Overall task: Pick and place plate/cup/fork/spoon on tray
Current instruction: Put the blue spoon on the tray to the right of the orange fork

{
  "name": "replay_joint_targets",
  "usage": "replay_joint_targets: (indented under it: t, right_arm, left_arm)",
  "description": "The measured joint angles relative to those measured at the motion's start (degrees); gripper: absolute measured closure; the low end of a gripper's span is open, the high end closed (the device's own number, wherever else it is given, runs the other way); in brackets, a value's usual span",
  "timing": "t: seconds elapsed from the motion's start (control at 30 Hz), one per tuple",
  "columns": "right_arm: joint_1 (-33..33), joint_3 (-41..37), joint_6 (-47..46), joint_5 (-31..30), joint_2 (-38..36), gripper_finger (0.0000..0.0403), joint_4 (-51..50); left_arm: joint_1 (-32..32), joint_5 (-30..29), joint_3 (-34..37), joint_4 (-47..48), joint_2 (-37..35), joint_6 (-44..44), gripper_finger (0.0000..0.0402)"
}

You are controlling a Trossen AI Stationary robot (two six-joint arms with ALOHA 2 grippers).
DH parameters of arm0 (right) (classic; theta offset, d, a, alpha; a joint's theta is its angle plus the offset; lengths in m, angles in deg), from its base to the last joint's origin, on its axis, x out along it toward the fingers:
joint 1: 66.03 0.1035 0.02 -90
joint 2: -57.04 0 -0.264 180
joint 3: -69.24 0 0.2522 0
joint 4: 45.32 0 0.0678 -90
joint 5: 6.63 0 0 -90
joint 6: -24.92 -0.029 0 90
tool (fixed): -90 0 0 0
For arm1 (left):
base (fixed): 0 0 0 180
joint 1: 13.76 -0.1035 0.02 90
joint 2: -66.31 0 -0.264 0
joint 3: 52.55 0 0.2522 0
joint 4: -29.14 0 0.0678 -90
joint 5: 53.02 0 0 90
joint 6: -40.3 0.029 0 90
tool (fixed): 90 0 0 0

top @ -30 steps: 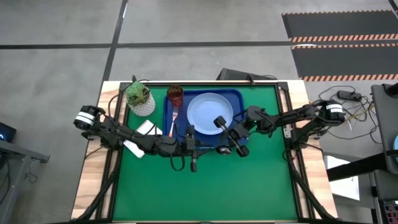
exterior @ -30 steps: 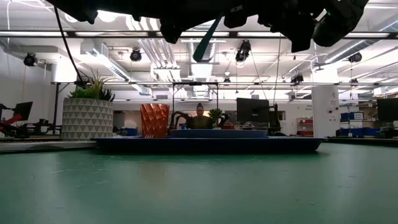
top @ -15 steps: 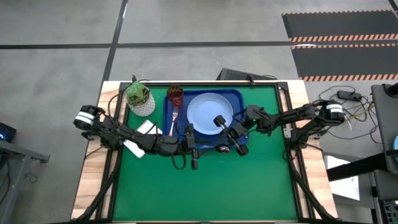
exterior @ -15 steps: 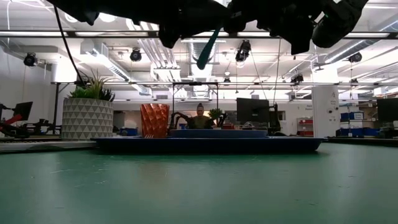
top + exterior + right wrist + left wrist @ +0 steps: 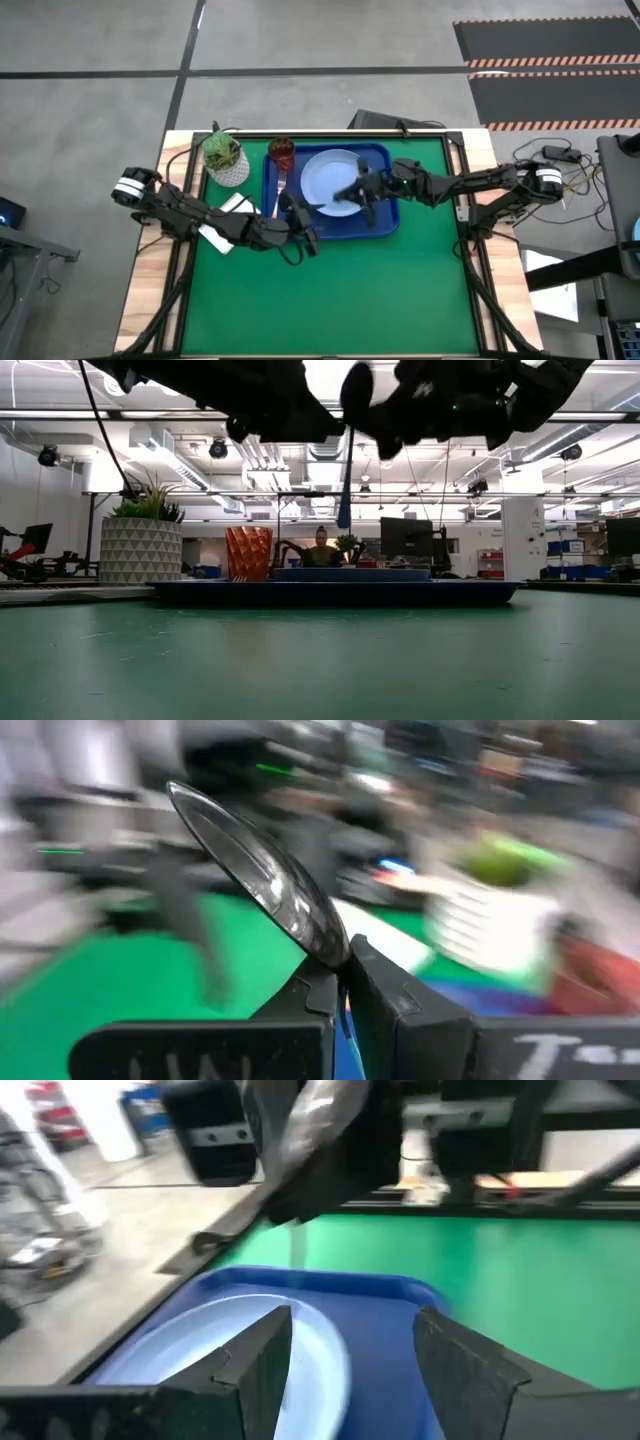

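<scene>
The deep-blue tray (image 5: 386,160) lies at the far middle of the green mat. On it are the light-blue plate (image 5: 325,172), the dark-red cup (image 5: 282,152) at its far left corner and the orange-handled fork (image 5: 279,190). My right gripper (image 5: 352,190) hovers over the plate and is shut on the spoon (image 5: 258,870). My left gripper (image 5: 300,222) is open and empty above the tray's near left part. In the left wrist view its fingers (image 5: 255,1365) frame the plate (image 5: 240,1350) without touching it. My right gripper pinches the spoon between its two shut fingers (image 5: 385,990) at the neck just below the shiny bowl (image 5: 300,925). The fingers come from the table's right and lie across the spoon. The bowl sticks up, and the light-blue handle (image 5: 343,490) hangs straight down, clear of the tray.
A white pot with a green plant (image 5: 225,158) stands left of the tray, and a white card (image 5: 236,205) lies under my left arm. Open green mat (image 5: 330,300) stretches to the near edge. In the low view the tray's rim (image 5: 335,592) lies level across the middle.
My right gripper has swung with the spoon from the tray's near right corner toward the far left, to above the plate. The spoon's handle was slanted and now hangs upright and lower. My left gripper has turned and drawn slightly toward the table's far side.
</scene>
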Motion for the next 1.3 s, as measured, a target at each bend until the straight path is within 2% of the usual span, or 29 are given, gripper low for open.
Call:
replay_joint_targets:
  t: [0.07, 0.13, 0.27, 0.6, 1.3]
  right_arm:
    - [-0.6, 0.0, -1.2, -8.0, -0.4, 0.0395, -2.0]
    - [-1.3, 0.0, -4.8, -12.5, -0.3, 0.0395, -2.1]
    - [-1.7, 0.0, -10.1, -12.6, 1.4, 0.0395, 0.8]
    - [-1.7, 0.0, -12.3, -12.8, 5.4, 0.0394, 4.4]
    - [-1.7, -0.2, -15.5, -14.5, 5.5, 0.0394, 7.0]
  left_arm:
    - [0.0, -3.3, 0.0, 0.0, 0.0, 0.0, 0.0212]
    - [0.0, -6.8, 0.0, -0.1, 0.3, 0.0, 0.0212]
    - [-0.1, -10.9, 0.0, -0.5, 1.1, 0.0, 0.0212]
    - [-0.2, -10.9, 0.0, -1.6, 1.7, 0.0, 0.0212]
    - [-0.1, -10.8, 0.0, -1.8, 1.7, -0.2, 0.0212]
